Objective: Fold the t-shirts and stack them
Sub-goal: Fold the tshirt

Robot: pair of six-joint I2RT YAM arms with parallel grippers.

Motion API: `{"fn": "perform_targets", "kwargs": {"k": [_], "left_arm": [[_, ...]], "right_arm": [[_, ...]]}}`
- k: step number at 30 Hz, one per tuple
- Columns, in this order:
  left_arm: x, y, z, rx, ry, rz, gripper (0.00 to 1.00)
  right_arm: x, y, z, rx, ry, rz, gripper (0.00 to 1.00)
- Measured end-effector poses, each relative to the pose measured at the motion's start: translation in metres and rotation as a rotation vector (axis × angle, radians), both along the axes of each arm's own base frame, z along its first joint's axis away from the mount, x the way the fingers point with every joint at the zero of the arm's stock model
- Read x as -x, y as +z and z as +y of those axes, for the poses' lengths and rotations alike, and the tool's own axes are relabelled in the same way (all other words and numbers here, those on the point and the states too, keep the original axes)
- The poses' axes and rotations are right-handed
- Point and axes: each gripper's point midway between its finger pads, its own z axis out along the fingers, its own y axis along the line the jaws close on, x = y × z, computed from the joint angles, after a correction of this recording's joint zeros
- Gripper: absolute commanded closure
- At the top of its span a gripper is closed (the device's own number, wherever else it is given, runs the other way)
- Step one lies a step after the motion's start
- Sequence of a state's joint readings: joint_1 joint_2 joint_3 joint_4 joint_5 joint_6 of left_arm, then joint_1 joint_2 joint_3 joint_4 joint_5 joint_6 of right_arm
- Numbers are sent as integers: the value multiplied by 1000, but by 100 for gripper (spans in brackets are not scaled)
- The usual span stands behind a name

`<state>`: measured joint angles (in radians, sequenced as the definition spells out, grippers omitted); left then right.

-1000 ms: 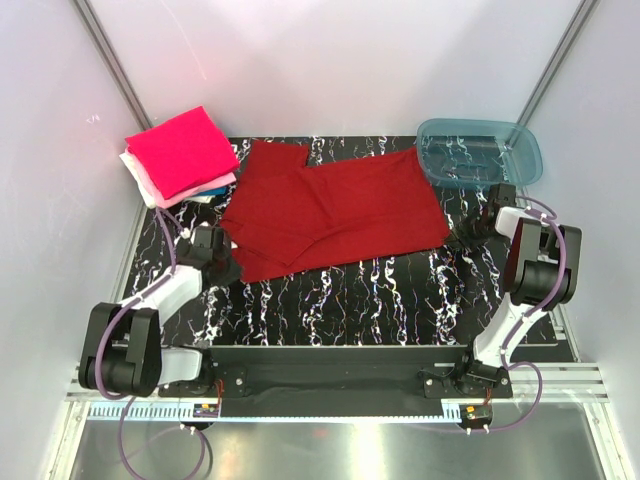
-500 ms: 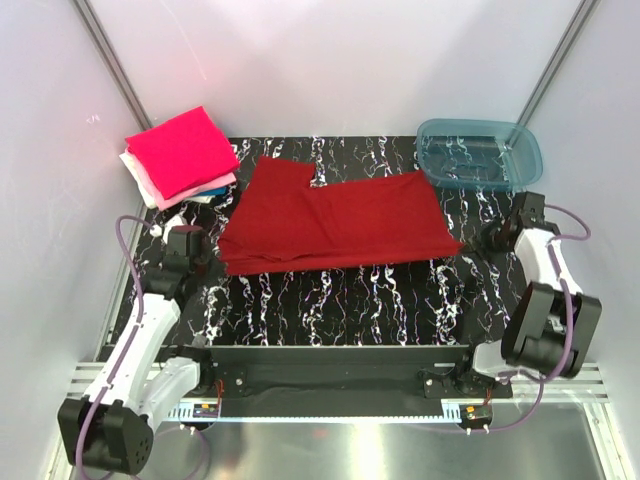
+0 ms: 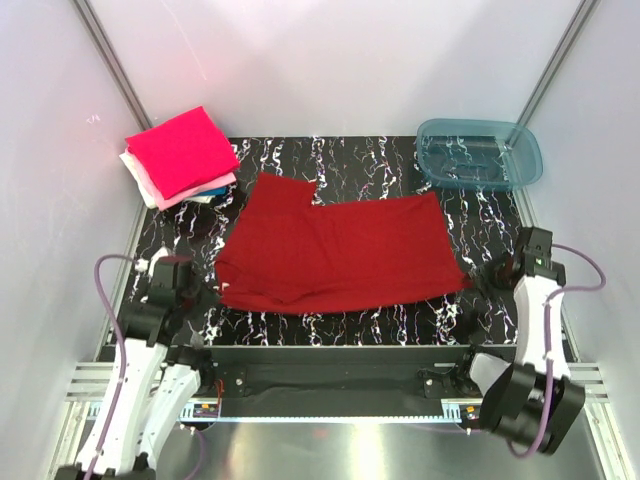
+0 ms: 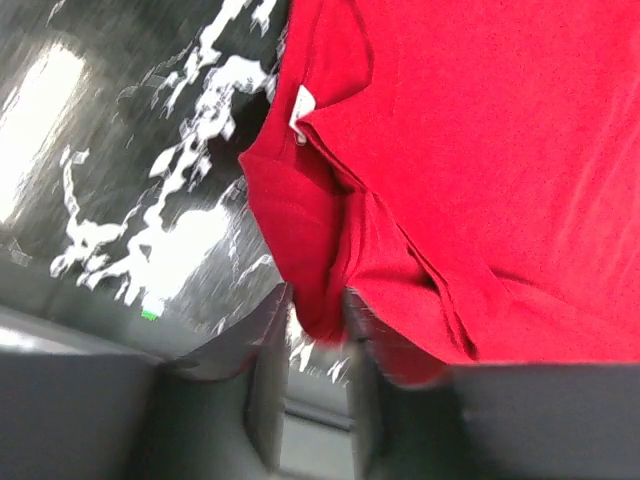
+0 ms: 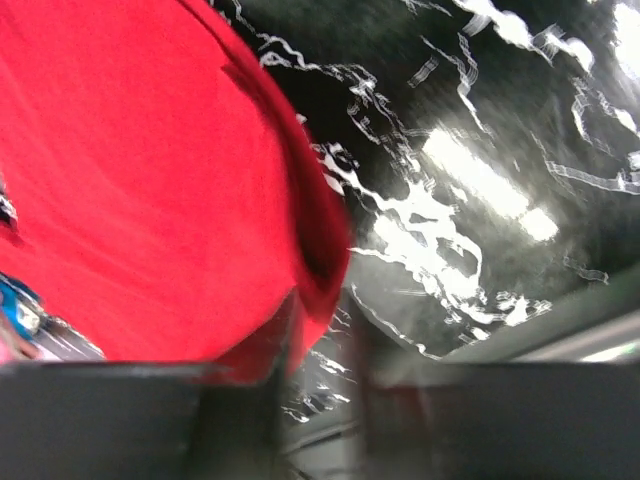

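A dark red t-shirt (image 3: 335, 250) lies spread flat across the black marbled table (image 3: 400, 300). Its neck label (image 4: 300, 102) shows in the left wrist view. My left gripper (image 3: 205, 292) is at the shirt's near left corner. Its jaws stand apart, and a fold of the red cloth (image 4: 318, 300) still hangs between the fingertips (image 4: 268, 335). My right gripper (image 3: 490, 272) is at the near right corner, open, with the cloth edge (image 5: 318, 290) beside one blurred finger (image 5: 282, 350). Folded t-shirts (image 3: 180, 150) are stacked at the far left, a magenta one on top.
A teal see-through tub (image 3: 480, 152) stands at the far right corner. White walls close in the table on three sides. The arms' black base rail (image 3: 340, 365) runs along the near edge, just below the shirt's hem.
Both arms drew back toward the near edge, dragging the red shirt with them and flattening it. Both jaws were shut on its corners and have now parted.
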<state>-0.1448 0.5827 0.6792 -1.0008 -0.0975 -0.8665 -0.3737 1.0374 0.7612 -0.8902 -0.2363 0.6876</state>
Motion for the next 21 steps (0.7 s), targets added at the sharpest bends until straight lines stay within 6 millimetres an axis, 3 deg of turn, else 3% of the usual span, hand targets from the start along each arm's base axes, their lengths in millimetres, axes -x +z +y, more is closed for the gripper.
{"fn": "perform_targets", "kwargs": {"k": [1, 2, 3, 7, 10, 14, 18, 21], "left_arm": [[7, 0, 0, 4, 0, 6, 51], [14, 1, 0, 9, -1, 1, 36], [20, 3, 1, 13, 0, -8, 31], [37, 22, 6, 2, -4, -45, 20], [28, 46, 10, -40, -23, -77, 18], [-16, 62, 2, -86, -110, -75, 22], [-87, 59, -12, -128, -220, -32, 24], [-150, 56, -20, -163, -280, -15, 25]], "right_arm": [[4, 3, 0, 6, -17, -9, 34], [8, 6, 0, 17, -32, -16, 21], [11, 9, -1, 32, -45, -27, 1], [21, 23, -5, 87, -89, -87, 0], [19, 36, -6, 96, -113, -145, 0], [-5, 58, 6, 28, -65, -273, 0], [-24, 73, 20, 29, 47, -363, 1], [-28, 80, 51, 28, 192, -433, 0]]}}
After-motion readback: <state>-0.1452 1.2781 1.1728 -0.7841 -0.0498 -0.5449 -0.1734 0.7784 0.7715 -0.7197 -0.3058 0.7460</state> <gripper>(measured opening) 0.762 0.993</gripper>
